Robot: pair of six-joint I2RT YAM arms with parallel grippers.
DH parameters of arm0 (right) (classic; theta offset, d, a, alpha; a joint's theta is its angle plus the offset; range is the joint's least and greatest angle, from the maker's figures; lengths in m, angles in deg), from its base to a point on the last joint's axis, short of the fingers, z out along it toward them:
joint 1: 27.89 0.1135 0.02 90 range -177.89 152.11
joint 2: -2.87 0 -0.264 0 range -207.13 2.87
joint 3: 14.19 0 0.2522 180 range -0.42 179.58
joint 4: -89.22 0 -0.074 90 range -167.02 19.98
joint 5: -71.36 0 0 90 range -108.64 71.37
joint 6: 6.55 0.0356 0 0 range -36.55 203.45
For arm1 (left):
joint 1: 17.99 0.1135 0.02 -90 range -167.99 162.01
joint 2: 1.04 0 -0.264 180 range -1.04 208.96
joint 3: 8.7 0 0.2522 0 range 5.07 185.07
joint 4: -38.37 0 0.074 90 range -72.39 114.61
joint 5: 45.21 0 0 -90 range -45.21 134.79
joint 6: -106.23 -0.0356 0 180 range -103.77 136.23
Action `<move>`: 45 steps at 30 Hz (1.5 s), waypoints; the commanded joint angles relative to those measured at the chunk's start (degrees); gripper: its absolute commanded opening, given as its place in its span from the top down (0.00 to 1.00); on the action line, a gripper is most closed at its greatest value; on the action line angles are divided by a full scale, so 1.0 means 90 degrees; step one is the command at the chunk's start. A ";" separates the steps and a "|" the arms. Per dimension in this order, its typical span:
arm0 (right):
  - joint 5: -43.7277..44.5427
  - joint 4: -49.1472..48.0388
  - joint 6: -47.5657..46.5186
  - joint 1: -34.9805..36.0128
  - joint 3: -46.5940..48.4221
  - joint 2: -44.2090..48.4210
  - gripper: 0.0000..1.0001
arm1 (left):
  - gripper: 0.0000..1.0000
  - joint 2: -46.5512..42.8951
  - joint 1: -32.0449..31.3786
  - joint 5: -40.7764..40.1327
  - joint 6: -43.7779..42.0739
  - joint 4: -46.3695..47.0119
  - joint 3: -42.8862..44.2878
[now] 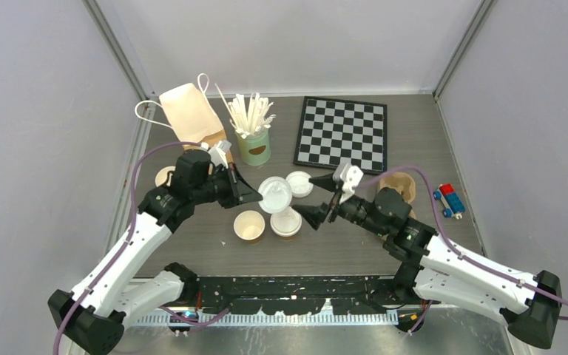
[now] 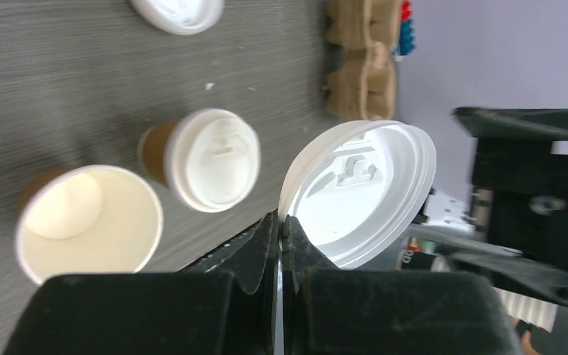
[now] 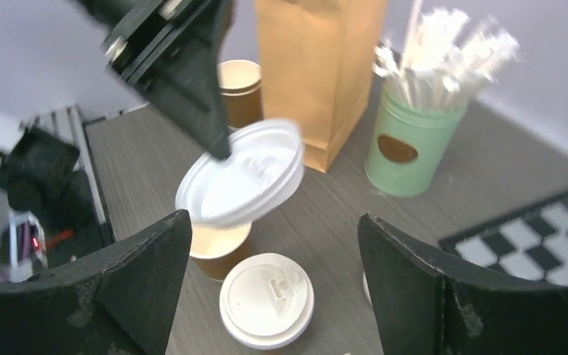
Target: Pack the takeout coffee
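Left gripper (image 2: 281, 225) pinches the white lid (image 2: 362, 188) by its rim, tilted, aside of the open cup (image 2: 89, 222); I hand it over to the right gripper. Right gripper (image 1: 324, 198) spread empty near the lidded cup (image 2: 214, 159), ready to take the lid

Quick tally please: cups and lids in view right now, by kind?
Open paper cups: 2
Lidded paper cup: 1
Loose white lids: 2, that one in the left gripper, the other lying free
Total: 5
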 commanded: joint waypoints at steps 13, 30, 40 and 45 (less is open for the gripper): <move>-0.2459 -0.3868 -0.3770 0.0052 -0.1213 0.0014 0.09 | 1.00 -0.0766 0.0009 0.2560 0.2530 0.2873 -0.0787; -0.2248 -0.5580 -0.3829 0.0252 -0.1231 -0.1043 0.10 | 1.00 -0.0729 0.0009 0.2768 0.3061 0.3272 -0.1002; -0.2181 -0.6046 -0.3740 0.0299 -0.1305 -0.1252 0.10 | 1.00 -0.0737 0.0010 0.2707 0.3283 0.3487 -0.1123; -0.2130 -0.6064 -0.3767 0.0301 -0.1384 -0.1226 0.11 | 1.00 -0.0705 0.0010 0.2663 0.3348 0.3534 -0.1135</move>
